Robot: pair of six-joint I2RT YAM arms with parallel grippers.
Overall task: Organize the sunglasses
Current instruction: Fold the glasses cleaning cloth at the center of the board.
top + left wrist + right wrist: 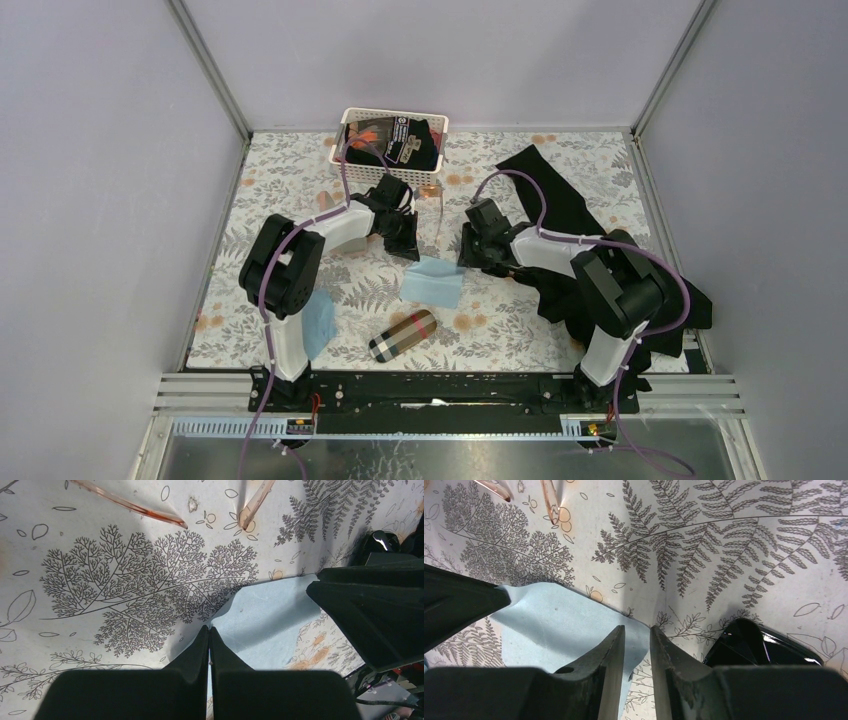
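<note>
Two pairs of sunglasses, both lying on the table (285, 185). Pink pair (135, 507): the two long temples show, just far of the blue cloth (432, 282), between the grippers and near of the basket (352, 118). Can't tell how its front sits. Black pair (754, 642): glossy edge just beside the right gripper (637, 628), hidden under that arm in the top view.

Left gripper (208, 630): fingers pressed together, the blue cloth's far left corner in them, tips over the cloth's left edge. Right gripper: narrow gap between the fingers, nothing clamped, cloth's right edge visible below.

Plaid case (402, 335) lies near-centre, well apart from both pairs. Second blue cloth (318, 322) by the left arm's base. Black fabric (555, 195) along the right side. Basket at far centre holds dark items.
</note>
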